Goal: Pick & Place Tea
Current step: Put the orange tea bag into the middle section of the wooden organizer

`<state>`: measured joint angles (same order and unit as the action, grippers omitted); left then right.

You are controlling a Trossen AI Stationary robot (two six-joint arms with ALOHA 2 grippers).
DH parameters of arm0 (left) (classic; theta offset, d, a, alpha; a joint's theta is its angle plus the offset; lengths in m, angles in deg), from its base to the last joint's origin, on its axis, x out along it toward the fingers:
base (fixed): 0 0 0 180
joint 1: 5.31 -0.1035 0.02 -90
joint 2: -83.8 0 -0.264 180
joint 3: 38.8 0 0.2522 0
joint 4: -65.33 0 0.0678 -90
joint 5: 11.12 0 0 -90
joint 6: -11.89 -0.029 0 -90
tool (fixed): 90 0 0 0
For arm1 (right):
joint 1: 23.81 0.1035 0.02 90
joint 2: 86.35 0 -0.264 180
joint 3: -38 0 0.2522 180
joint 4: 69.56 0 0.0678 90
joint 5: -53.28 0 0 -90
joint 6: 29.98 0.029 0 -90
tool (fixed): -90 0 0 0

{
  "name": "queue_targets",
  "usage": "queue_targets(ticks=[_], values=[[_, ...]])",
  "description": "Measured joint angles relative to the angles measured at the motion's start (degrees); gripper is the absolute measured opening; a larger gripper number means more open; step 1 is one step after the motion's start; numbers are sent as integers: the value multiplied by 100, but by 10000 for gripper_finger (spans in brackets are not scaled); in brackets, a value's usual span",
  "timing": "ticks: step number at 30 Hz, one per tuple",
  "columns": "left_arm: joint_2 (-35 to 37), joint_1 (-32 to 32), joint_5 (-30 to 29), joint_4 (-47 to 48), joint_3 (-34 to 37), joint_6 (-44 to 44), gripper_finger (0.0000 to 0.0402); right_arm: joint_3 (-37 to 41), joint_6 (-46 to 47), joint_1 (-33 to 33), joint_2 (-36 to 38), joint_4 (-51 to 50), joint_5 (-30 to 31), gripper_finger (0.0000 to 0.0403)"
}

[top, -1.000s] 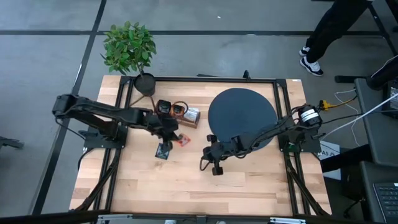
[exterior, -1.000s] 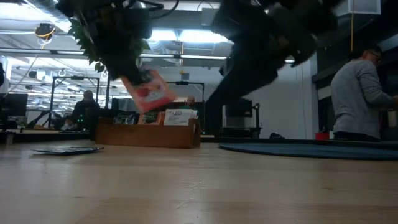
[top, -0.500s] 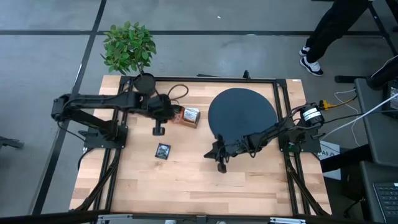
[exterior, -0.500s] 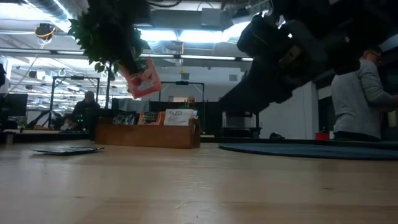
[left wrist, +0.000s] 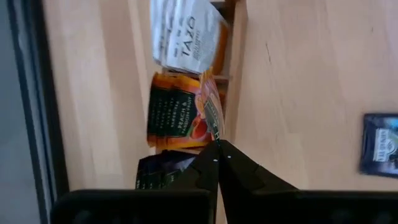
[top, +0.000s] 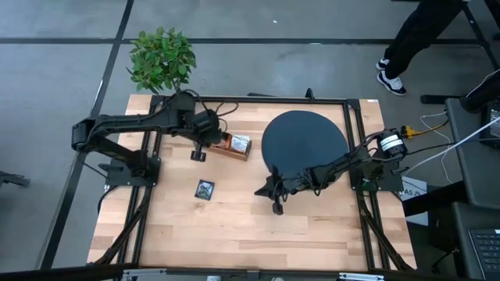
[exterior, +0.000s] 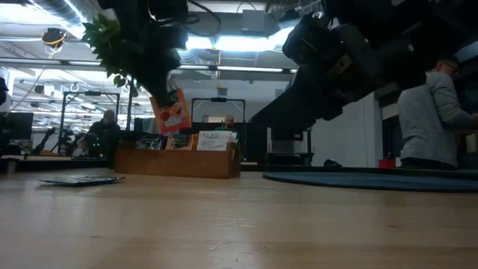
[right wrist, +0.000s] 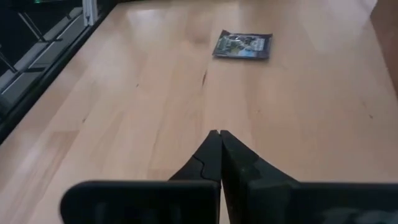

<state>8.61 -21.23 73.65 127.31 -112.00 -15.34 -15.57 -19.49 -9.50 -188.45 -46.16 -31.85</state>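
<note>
- Red-orange tea sachet (exterior: 172, 112) hangs pinched edge-on in the left gripper (left wrist: 217, 144), fruit print showing, above the wooden tray (exterior: 179, 161); fingers clamped on it
- Tray holds a white sachet (left wrist: 186, 34), an orange-and-dark one (left wrist: 177, 118) and a dark one (left wrist: 155, 177)
- Dark sachet (top: 205, 189) lies flat on the table (top: 234, 234), well apart from the tray
- Right gripper (right wrist: 219, 138) fully closed, empty, low over bare wood beside the black disc (top: 305, 140); potted plant (top: 162, 61) at the far corner

Red-orange sachet (exterior: 172, 112) hanging edge-down above tray sachets — white w/ orange (left wrist: 186, 34), dark-orange (left wrist: 177, 115), dark (left wrist: 155, 177), all upright. Dark-green sachet (top: 205, 189) flat on counter — well apart.
</note>
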Motion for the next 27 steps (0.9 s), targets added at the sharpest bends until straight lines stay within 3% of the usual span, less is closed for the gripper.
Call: queue_targets(ticks=[13, 27], values=[[-835, 2, -487, -157, 0, -988, 3, 0, -15, -79, 0, 108, 4, 3], [-978, 1, -536, -336, 0, -1195, 10, 0, -13, -79, 0, 108, 4, 3]])
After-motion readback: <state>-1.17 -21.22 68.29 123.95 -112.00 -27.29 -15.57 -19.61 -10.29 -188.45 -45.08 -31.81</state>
